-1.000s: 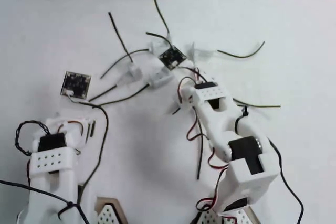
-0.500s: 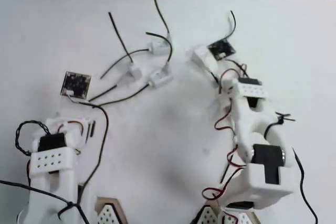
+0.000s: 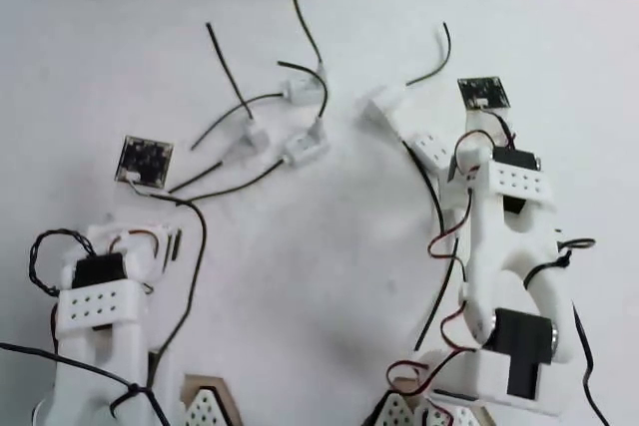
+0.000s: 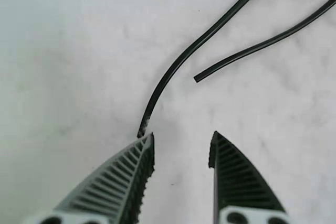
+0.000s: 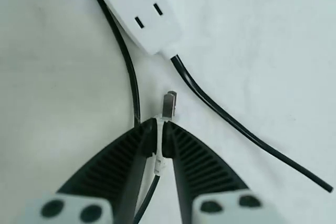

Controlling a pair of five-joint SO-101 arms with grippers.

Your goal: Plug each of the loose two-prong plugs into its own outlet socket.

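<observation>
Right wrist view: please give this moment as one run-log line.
right gripper: shut on plug | plug: prongs near outlet socket, not inserted | left gripper: open beside cord end

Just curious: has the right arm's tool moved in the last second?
Yes: the right tool swung rightward in the high view, away from the white socket.

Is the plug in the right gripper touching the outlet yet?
Apart. The right wrist view shows bare table between the prong tip of the plug and the outlet; the right gripper holds it short.
</observation>
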